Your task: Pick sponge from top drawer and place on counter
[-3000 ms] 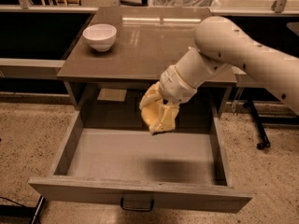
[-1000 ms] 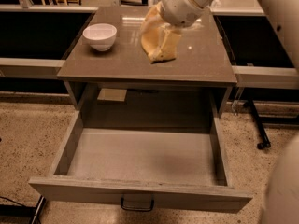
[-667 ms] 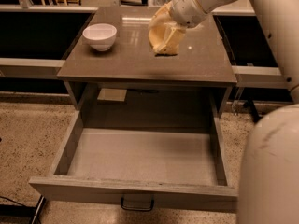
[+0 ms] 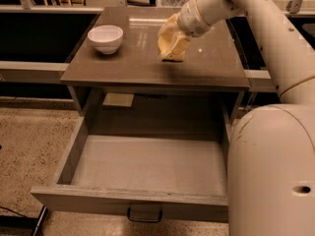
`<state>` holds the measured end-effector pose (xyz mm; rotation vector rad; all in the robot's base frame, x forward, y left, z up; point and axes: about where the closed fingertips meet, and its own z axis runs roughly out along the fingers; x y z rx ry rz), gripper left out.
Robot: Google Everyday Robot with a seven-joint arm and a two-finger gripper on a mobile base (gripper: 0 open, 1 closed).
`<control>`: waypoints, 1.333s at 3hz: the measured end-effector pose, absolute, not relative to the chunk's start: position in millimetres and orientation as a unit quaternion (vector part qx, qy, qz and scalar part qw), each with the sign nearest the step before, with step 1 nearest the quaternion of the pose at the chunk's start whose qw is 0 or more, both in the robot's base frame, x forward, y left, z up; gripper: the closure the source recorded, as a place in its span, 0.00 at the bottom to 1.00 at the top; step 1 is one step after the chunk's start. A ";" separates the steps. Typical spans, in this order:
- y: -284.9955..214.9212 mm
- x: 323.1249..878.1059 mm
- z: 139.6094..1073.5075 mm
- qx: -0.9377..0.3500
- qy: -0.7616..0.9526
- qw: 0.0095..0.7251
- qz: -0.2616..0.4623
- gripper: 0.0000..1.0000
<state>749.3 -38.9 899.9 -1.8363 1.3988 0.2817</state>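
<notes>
My yellowish gripper (image 4: 172, 49) hangs from the arm over the middle right of the counter (image 4: 128, 65), its tips above the surface. It is opening around the pale-yellow sponge (image 4: 173, 56), which blends with the fingers and is above the counter. The top drawer (image 4: 147, 163) is pulled fully open below the counter. Its flat grey bottom is bare and its dark handle (image 4: 144, 214) faces the front.
A white bowl (image 4: 105, 38) stands at the counter's back left. My pale arm and body (image 4: 273, 166) fill the right side next to the drawer. A tan sheet (image 4: 118, 100) lies in the dark space behind the drawer. The floor is speckled.
The gripper has carried the sponge up out of the drawer and over the counter, then begun to open. The drawer stays open.
</notes>
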 end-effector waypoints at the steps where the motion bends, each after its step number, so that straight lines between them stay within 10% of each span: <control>1: -38.9 749.3 899.9 -0.725 0.552 0.397 0.111 0.35; 2: -38.9 749.3 899.9 -0.725 0.552 0.397 0.111 0.11; 4: -56.7 742.5 917.2 -0.722 0.546 0.407 0.118 0.00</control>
